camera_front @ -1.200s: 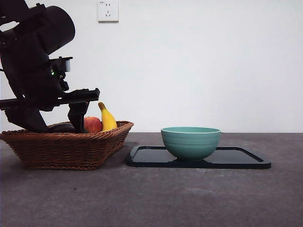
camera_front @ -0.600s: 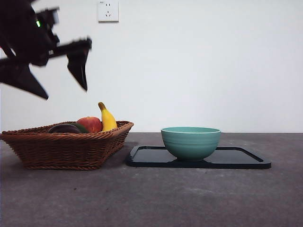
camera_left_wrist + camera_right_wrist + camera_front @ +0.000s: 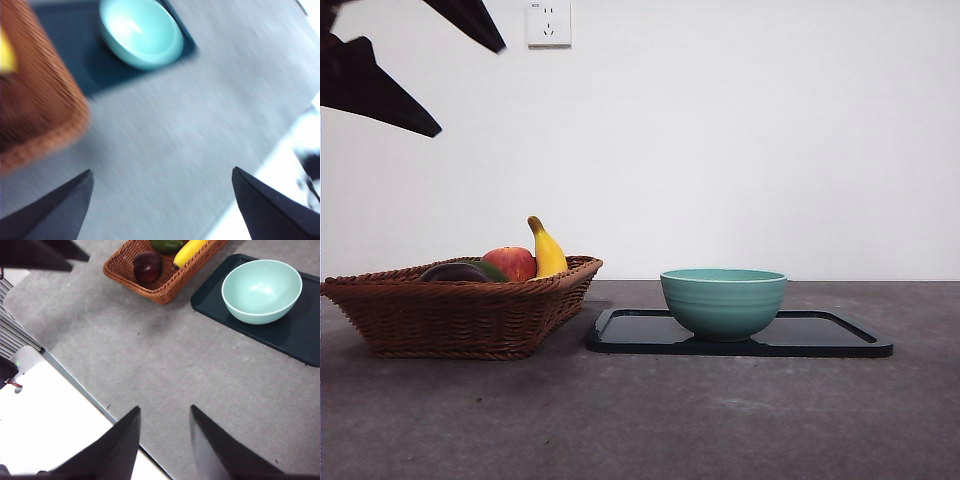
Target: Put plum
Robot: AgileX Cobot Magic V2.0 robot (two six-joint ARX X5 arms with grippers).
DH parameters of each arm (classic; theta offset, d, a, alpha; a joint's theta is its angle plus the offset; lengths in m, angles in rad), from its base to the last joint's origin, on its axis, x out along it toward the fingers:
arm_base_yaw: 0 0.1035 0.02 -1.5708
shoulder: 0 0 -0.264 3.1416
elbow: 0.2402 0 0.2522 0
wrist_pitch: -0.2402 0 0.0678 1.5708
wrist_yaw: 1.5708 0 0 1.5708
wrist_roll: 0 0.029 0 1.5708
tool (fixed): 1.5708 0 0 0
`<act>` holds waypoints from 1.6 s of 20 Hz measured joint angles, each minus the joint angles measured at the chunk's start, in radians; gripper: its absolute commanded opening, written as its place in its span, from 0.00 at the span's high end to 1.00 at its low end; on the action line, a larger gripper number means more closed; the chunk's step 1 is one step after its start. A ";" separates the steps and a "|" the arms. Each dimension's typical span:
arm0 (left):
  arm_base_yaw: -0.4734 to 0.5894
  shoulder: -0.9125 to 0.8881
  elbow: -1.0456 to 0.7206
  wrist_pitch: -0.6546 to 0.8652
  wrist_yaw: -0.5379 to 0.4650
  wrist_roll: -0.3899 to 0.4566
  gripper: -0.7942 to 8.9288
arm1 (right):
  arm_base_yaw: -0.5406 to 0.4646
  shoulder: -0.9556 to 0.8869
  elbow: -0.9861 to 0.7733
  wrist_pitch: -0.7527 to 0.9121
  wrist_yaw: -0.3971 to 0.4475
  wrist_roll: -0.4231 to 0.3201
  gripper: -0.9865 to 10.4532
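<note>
high at the top left corner of the front view, the left gripper (image 3: 425,70) shows only as two black jaw tips, spread wide apart with nothing between them. left wrist view is blurred; same jaws wide open and empty (image 3: 162,205), over bare grey table (image 3: 170,135), with the wicker basket (image 3: 40,110) and the teal bowl (image 3: 141,32) further off.

right gripper (image 3: 165,440) hangs above the table near its edge, well apart from all items, jaws slightly parted, holding nothing.

plum (image 3: 147,266) lies in the basket (image 3: 160,282), dark maroon and glossy, near the basket's rim, not touched by either gripper. in the front view it is a dark low shape (image 3: 453,272) just above the basket's rim (image 3: 460,310), at the left of the fruit. beside it a dull green fruit (image 3: 166,245), partly cut off by the picture edge in the right wrist view, and a yellow banana (image 3: 547,250) leaning up against the basket's right side. red apple (image 3: 512,263) sits between plum and banana in the front view.

right of the basket, just beside it, a black tray (image 3: 820,335) lies flat on the table (image 3: 640,420). bowl (image 3: 723,300) stands upright near the tray's middle, empty as far as the right wrist view shows (image 3: 261,290). white wall socket (image 3: 548,22) on the wall behind.
</note>
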 measured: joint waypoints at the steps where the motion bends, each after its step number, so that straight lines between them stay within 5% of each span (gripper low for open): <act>1: 0.000 -0.009 0.000 -0.030 0.009 0.019 0.47 | 0.000 0.000 0.000 0.000 0.000 0.008 0.77; 18: 0.000 -0.020 0.000 -0.064 0.013 0.079 0.47 | 0.000 0.068 0.000 0.072 0.061 0.097 0.76; 24: 0.000 -0.020 0.000 -0.064 0.013 0.079 0.47 | -0.036 0.349 0.101 0.144 0.180 0.091 0.70; 32: 0.000 -0.020 0.000 -0.064 0.013 0.079 0.47 | -0.239 0.798 0.370 0.172 0.142 -0.022 0.68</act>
